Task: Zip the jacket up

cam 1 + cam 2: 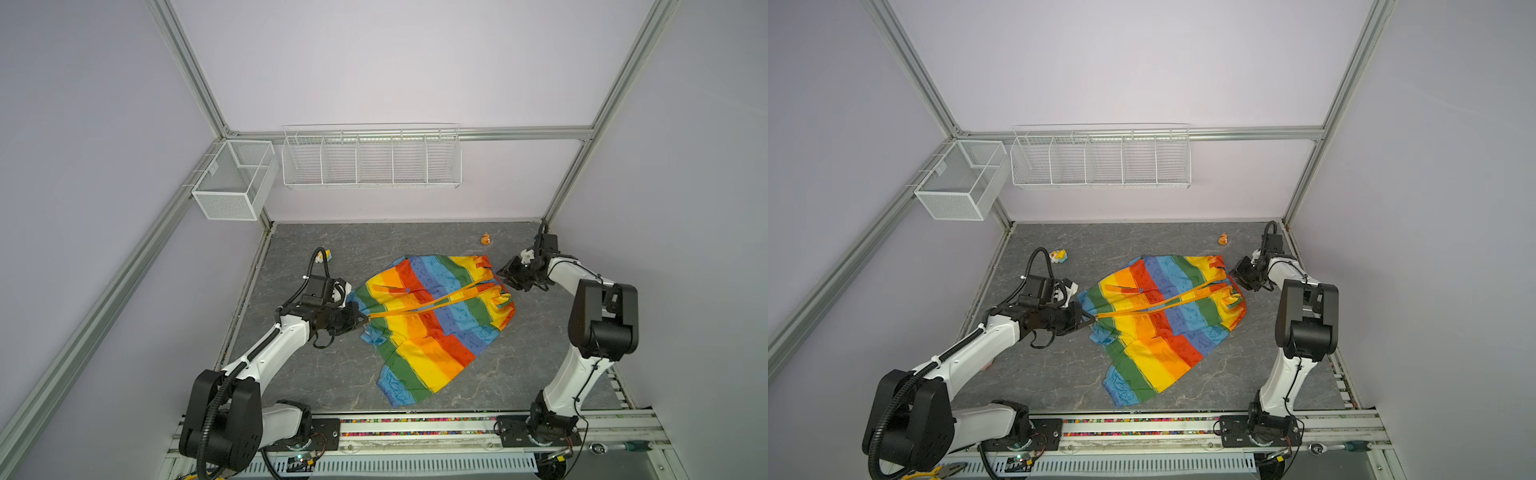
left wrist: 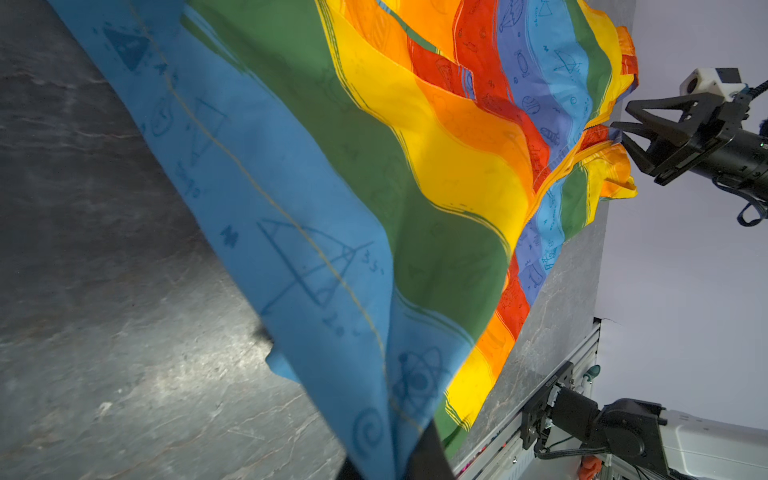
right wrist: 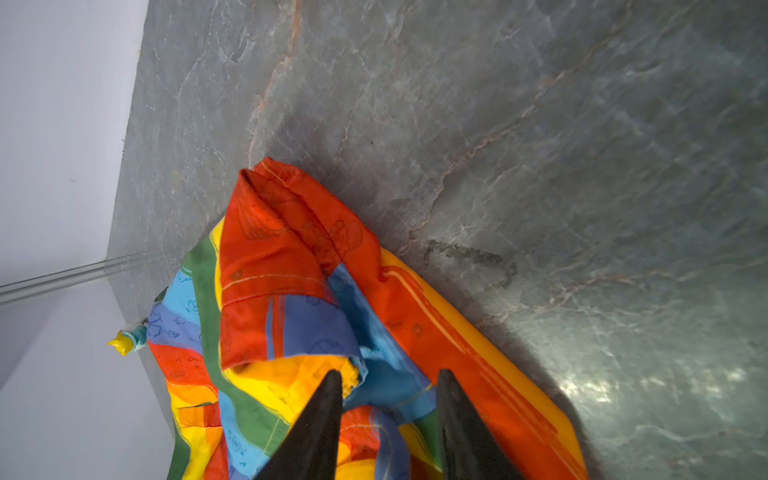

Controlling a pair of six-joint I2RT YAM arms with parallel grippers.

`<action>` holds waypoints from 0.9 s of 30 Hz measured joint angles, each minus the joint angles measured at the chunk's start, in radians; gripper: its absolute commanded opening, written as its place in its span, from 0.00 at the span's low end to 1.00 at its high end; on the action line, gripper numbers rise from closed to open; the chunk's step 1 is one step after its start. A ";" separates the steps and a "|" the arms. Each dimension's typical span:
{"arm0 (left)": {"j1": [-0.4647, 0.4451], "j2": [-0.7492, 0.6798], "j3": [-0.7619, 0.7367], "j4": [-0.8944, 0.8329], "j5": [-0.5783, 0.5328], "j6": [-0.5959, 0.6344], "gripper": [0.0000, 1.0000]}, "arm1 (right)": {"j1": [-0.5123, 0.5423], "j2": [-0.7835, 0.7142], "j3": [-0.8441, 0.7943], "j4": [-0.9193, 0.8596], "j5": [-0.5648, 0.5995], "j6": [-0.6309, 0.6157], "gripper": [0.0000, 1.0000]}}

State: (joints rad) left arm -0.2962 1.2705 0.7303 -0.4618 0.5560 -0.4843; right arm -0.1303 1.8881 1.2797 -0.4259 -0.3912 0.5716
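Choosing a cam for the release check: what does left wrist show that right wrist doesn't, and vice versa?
Left wrist only: the right end effector seen side-on, jaws apart at the collar end of the jacket, plus the right arm's base. Right wrist only: that end effector's own fingertips spread over bunched collar fabric, and a small yellow toy beyond the jacket. Both: the striped jacket and the grey marbled table.
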 measured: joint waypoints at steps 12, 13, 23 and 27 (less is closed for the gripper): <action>0.000 0.000 0.000 0.000 0.000 0.000 0.00 | 0.057 0.012 0.050 0.009 -0.014 0.004 0.33; 0.000 0.000 0.000 0.000 0.000 0.000 0.00 | 0.057 0.016 0.050 0.008 -0.014 0.004 0.33; 0.000 0.000 0.000 0.000 0.000 0.000 0.00 | 0.057 0.041 0.050 0.006 -0.013 0.004 0.34; 0.000 0.000 0.000 0.000 0.000 0.000 0.00 | 0.057 0.044 0.050 0.005 -0.014 0.005 0.37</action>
State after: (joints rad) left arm -0.2962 1.2709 0.7300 -0.4614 0.5560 -0.4843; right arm -0.0731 1.9324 1.3296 -0.4206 -0.4049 0.5762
